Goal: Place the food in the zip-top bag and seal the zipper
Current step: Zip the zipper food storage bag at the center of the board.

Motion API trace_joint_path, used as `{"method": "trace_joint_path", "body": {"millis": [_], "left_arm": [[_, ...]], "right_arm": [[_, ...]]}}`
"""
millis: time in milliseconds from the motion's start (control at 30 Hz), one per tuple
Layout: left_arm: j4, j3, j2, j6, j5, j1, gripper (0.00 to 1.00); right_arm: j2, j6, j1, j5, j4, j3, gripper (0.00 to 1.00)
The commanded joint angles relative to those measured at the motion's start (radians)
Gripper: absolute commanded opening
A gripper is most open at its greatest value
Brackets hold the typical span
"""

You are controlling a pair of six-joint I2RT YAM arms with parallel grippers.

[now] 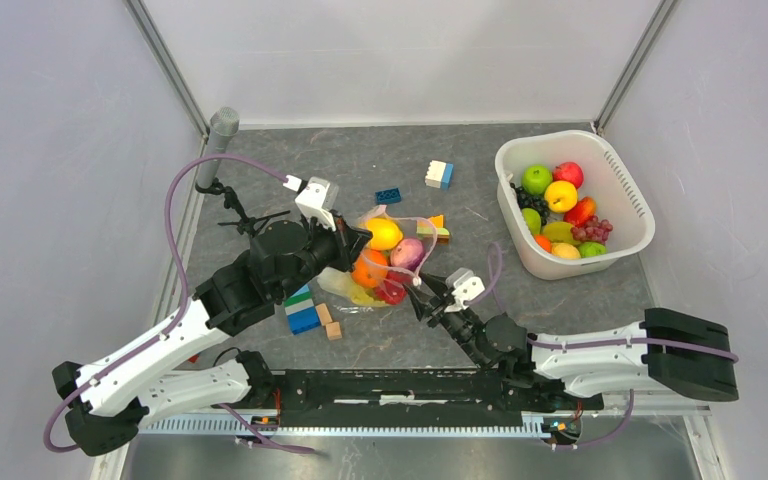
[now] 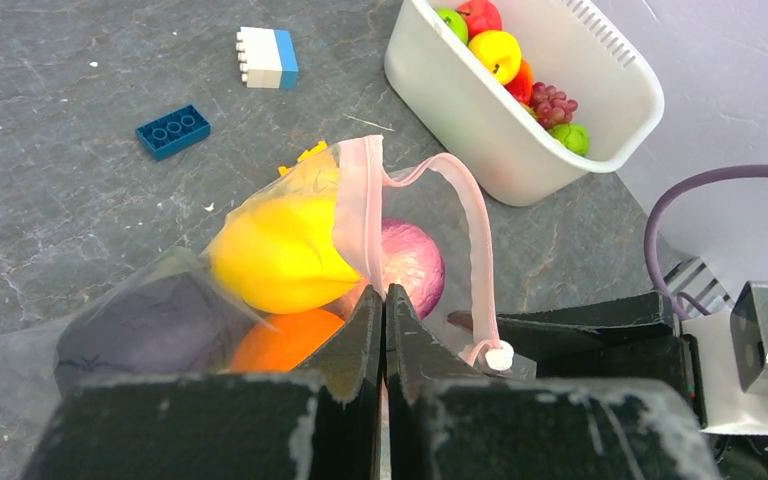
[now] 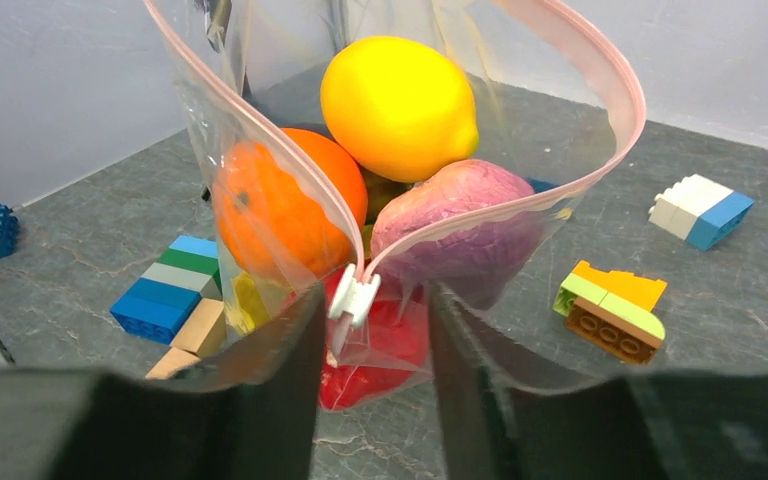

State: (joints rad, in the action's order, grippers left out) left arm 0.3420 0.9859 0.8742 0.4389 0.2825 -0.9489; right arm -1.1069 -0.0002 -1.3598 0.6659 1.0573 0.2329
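Zipper [image 2: 360, 215] pinched between left fingers [image 2: 348, 350]; right fingers [image 3: 280, 345] apart, straddling slider [image 3: 352, 296].

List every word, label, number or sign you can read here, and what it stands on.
None can be read. The zip-top bag, the white basket and the blue block show no print; any marks on the block's studs are too small to tell.

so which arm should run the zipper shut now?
Right. The right end effector is open astride the zipper's white slider; the left end effector is shut on the zip-top bag's rim, anchoring it.
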Motion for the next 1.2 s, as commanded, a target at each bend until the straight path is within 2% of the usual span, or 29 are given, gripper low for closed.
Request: {"method": "trace_joint_path", "body": {"millis": [0,100,367,500,600,700,833,967,1033,1100,1167], "left_arm": [[-0.077,0.011,-0.024,0.072,-0.002,0.004,0.03],[-0.077,0.014,-0.02,0.07,-0.006,0.004,0.03],[-0.08,0.016,-0.014,0.07,-0.01,0.004,0.03],[-0.081,0.015,-0.011,0.07,-0.012,0.005,0.03],[-0.081,0.013,-0.011,0.071,-0.011,0.004,0.03],[-0.083,0.013,-0.009,0.071,-0.011,0.004,0.03],[-0.083,0.011,-0.012,0.073,-0.009,0.004,0.03],[-0.078,0.01,-0.014,0.073,-0.008,0.004,0.04],[-0.078,0.007,-0.016,0.071,-0.005,0.004,0.04],[-0.078,0.005,-0.015,0.072,-0.002,0.004,0.03],[-0.078,0.005,-0.015,0.072,-0.002,0.005,0.04]], "right_arm": [[-0.021,-0.043,0.0,0.019,0.08,-0.005,0.52],[-0.029,-0.043,0.005,0.024,0.113,-0.022,0.51],[-0.052,-0.04,0.03,-0.005,0.169,-0.053,0.27],[-0.042,-0.047,0.046,-0.016,0.196,-0.065,0.23],[-0.034,-0.042,0.054,-0.045,0.192,-0.059,0.27],[-0.044,-0.018,0.054,-0.069,0.199,-0.047,0.38],[-0.077,-0.002,0.054,-0.063,0.215,-0.03,0.38],[-0.089,-0.004,0.056,-0.046,0.249,-0.029,0.3],[-0.087,-0.001,0.056,-0.062,0.244,-0.023,0.38],[-0.09,0.025,0.056,-0.079,0.253,-0.023,0.53],[-0.102,0.045,0.056,-0.091,0.276,-0.026,0.55]]}}
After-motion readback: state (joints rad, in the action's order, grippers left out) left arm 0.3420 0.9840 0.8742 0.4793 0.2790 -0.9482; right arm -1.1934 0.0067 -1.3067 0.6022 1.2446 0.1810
